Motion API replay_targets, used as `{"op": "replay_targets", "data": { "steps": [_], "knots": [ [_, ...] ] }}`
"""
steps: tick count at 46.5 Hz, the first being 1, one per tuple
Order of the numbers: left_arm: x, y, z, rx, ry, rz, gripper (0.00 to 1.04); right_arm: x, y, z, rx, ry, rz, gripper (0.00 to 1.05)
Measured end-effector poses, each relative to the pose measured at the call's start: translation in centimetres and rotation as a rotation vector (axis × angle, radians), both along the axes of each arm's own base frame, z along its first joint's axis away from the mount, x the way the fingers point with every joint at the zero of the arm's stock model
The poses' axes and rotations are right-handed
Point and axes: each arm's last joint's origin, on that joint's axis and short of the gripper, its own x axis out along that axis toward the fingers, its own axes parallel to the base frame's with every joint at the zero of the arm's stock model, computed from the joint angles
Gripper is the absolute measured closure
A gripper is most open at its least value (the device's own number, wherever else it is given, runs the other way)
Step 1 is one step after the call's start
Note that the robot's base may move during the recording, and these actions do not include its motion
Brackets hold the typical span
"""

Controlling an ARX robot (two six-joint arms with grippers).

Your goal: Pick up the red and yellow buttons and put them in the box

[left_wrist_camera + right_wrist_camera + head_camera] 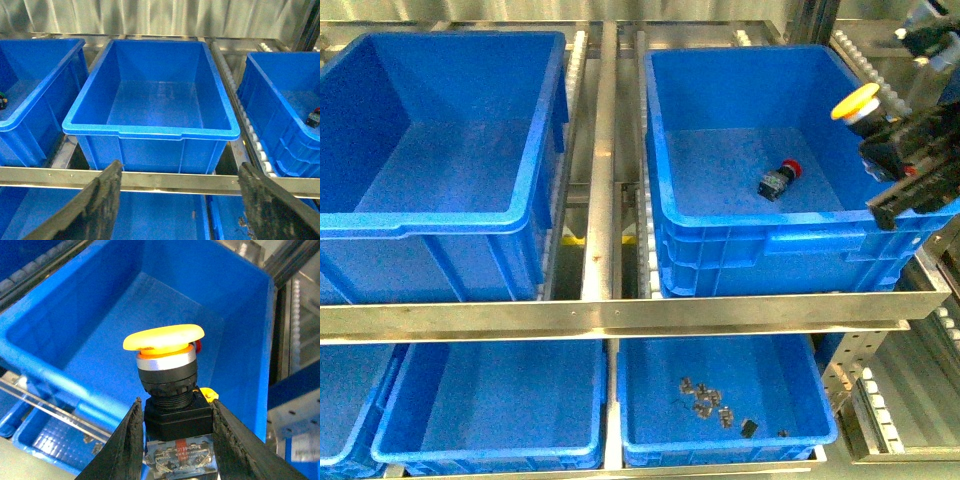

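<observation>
Yellow button (165, 342) is sitting pinched in my right end effector (175, 427), the two dark fingers pressing on either side of its black body, cap up and the clear contact block showing below. From the front view I am seeing that end effector (910, 165) hovering over the right rim of the box (750, 235) on the upper shelf, with the yellow cap (856, 102) hanging above the box's right wall. A red button (779, 179) is lying on its side on the box floor, toward the right, apart from the walls. My left end effector (180, 200) is standing spread wide with nothing between its fingers, looking at an empty crate (150, 131) to the left of the box. Lower down, I am seeing a tray (720, 445) holding a few small dark parts (705, 395).
</observation>
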Motion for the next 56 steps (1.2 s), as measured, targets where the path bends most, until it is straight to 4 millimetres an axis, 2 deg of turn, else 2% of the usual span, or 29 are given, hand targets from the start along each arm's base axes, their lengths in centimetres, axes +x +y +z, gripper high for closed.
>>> {"op": "replay_targets", "data": {
  "steps": [8,16,21,25,32,33,35,44,51,56],
  "knots": [
    [0.0,0.0,0.0,0.000,0.000,0.000,0.07,5.3,1.8,0.2,-0.026,-0.020,0.006,0.74],
    [0.0,0.0,0.0,0.002,0.000,0.000,0.08,10.8,3.4,-0.5,-0.038,-0.007,-0.009,0.74],
    [0.0,0.0,0.0,0.001,0.000,0.000,0.08,15.1,4.2,-1.5,-0.052,0.013,-0.048,0.74],
    [0.0,0.0,0.0,0.001,0.000,0.000,0.08,19.5,4.8,-2.5,-0.064,0.034,-0.076,0.74],
    [0.0,0.0,0.0,0.001,0.000,0.000,0.08,24.4,5.2,-4.1,-0.078,0.074,-0.123,0.74],
    [0.0,0.0,0.0,0.001,0.000,0.000,0.08,24.4,5.2,-4.1,-0.078,0.074,-0.123,0.74],
    [0.0,0.0,0.0,0.001,0.000,0.000,0.08,25.9,5.2,-4.9,-0.085,0.091,-0.142,0.74],
    [0.0,0.0,0.0,0.002,0.000,0.000,0.08,27.5,4.3,-8.0,-0.095,0.147,-0.197,0.74],
    [0.0,0.0,0.0,0.002,0.000,0.000,0.08,28.2,3.7,-8.6,-0.082,0.153,-0.249,0.74],
    [0.0,0.0,0.0,0.001,0.000,0.000,0.08,28.6,3.4,-7.9,-0.045,0.134,-0.277,0.74]
  ]
}}
